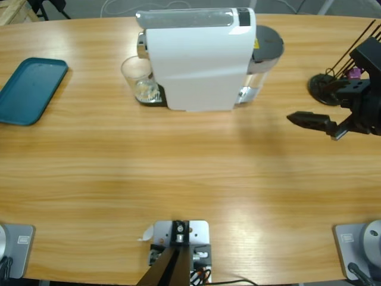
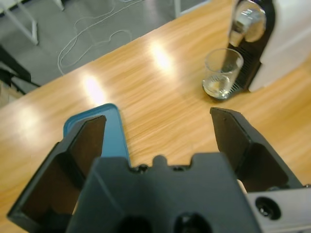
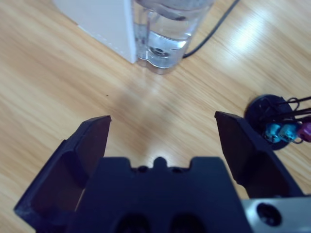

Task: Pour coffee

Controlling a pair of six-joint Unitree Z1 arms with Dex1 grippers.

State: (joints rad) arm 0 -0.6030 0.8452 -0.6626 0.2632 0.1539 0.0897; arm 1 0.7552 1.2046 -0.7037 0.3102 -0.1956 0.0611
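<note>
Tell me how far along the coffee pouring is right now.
Barely begun. The glass already stands under the spout of the coffee machine, holding only a pale trace, no dark coffee. Nothing is in hand: the left gripper and the right gripper are open and empty. Brewing and pouring remain.

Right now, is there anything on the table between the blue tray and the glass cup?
No. In the high view, only bare wood lies between the blue tray and the glass cup; the left wrist view shows the same.
</note>
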